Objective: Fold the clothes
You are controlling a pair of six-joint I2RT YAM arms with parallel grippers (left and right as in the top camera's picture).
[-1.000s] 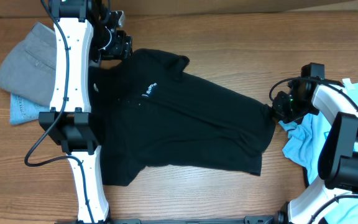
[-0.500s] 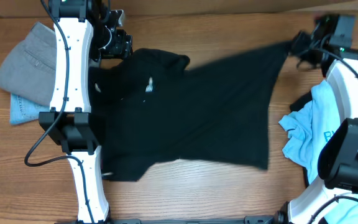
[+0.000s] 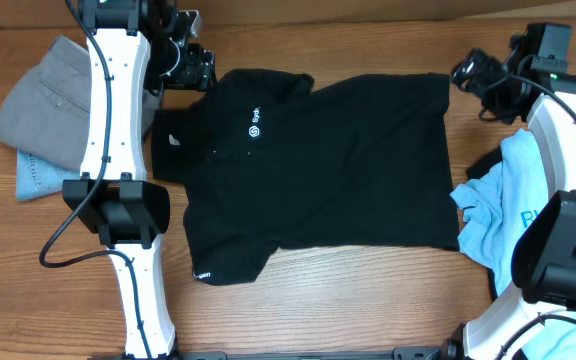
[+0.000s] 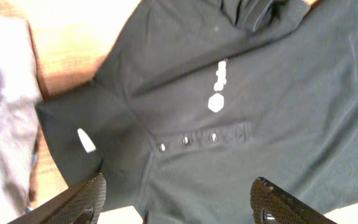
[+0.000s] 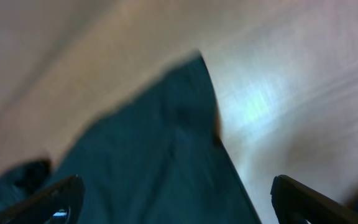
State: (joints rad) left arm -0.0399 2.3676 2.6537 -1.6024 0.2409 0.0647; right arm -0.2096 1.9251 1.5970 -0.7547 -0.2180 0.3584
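Shirt point(image 3: 318, 170) now spread flat, hem let go; right gripper point(image 3: 468, 74) released, left gripper point(image 3: 190, 70) spread, empty above collar; folding next

- I work at a robot manipulation bench of the kind found in a lab, not in a home.
- My left arm point(image 3: 118, 110) and my right arm point(image 3: 568, 130), both in white-and-black housings, stand at the near edge of one wood-grain table point(image 3: 368, 310).
- An exposed black cable point(image 3: 65, 228) loops off my left arm.
- Garments lie on the table as work material: a black shirt point(image 3: 328, 170) spread in the middle, a grey garment point(image 3: 38, 100) on my left, a light blue garment point(image 3: 528, 215) on my right.
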